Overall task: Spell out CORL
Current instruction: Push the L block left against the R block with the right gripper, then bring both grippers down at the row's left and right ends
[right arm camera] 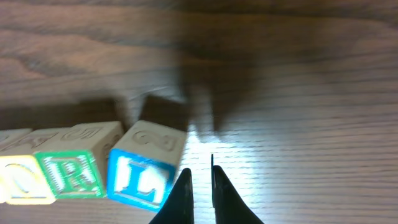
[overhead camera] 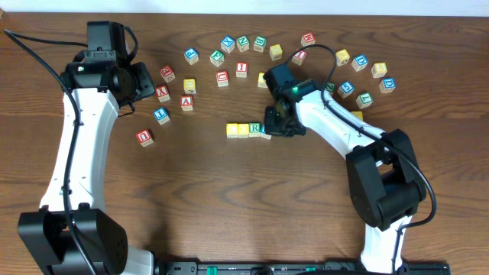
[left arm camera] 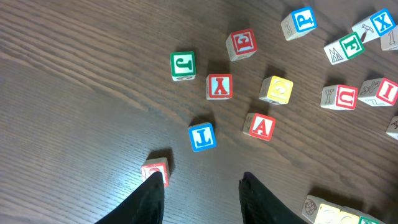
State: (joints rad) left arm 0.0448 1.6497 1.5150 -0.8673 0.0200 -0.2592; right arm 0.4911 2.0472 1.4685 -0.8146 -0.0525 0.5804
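Note:
A short row of letter blocks [overhead camera: 248, 130] lies mid-table. In the right wrist view it reads from the left as a yellow block [right arm camera: 18, 183], a green R block [right arm camera: 71, 174] and a blue L block [right arm camera: 140, 177], the L turned slightly out of line. My right gripper [right arm camera: 200, 180] is shut and holds nothing; it hovers low at the L block's right corner, at the row's right end [overhead camera: 273, 126]. My left gripper [left arm camera: 200, 185] stands open and empty above bare wood, with a red block [left arm camera: 155, 169] at its left fingertip. From overhead, the left gripper [overhead camera: 151, 82] is at the back left.
Loose letter blocks form an arc [overhead camera: 243, 44] across the back, running on to the back right [overhead camera: 359, 63]. A small cluster lies by the left arm: a green J [left arm camera: 182, 65], a red Y [left arm camera: 219, 86], a yellow block [left arm camera: 276, 89], a red A [left arm camera: 260, 126] and a blue block [left arm camera: 202, 136].

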